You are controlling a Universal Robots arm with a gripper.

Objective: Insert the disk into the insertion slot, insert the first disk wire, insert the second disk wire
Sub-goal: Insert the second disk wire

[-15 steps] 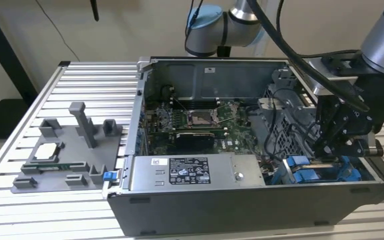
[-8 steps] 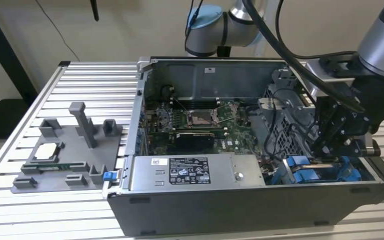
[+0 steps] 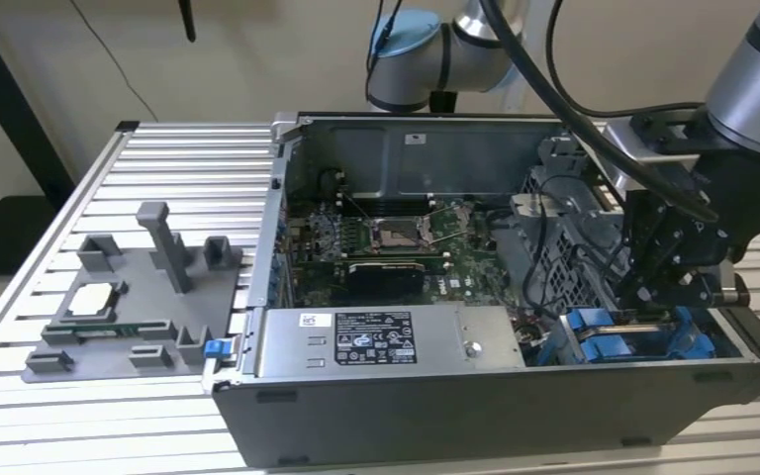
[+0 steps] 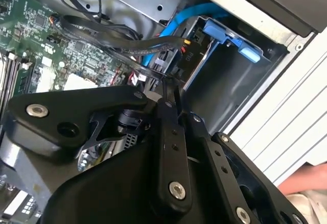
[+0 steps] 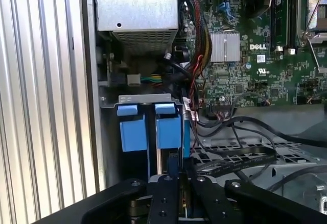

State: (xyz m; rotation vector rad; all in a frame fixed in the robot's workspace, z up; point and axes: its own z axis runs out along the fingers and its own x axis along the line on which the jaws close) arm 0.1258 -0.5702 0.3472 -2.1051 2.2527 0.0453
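The open computer case (image 3: 486, 406) stands on a slatted table. At its front corner on the exterior view's right is the insertion slot (image 3: 617, 341) with blue rails. The disk (image 4: 196, 55) sits inside it in its blue carrier (image 5: 168, 129). My gripper (image 3: 649, 295) hangs straight down over the slot. In the second wrist view the gripper (image 4: 166, 83) has its fingers drawn together, tips right against a black wire connector (image 4: 163, 60) at the disk's end. Whether they pinch it is hidden. A flat black wire (image 4: 117, 35) runs from there toward the motherboard. The gripper (image 5: 182, 175) is over the carrier.
The power supply (image 3: 367, 341) fills the case's front beside the slot. The motherboard (image 3: 380, 237) with its square socket lies behind. Loose black cables (image 5: 245, 152) cross a perforated metal cage. A grey fixture (image 3: 130, 297) rests on the table (image 3: 155, 158). A person's hand (image 4: 306, 178) is near the case.
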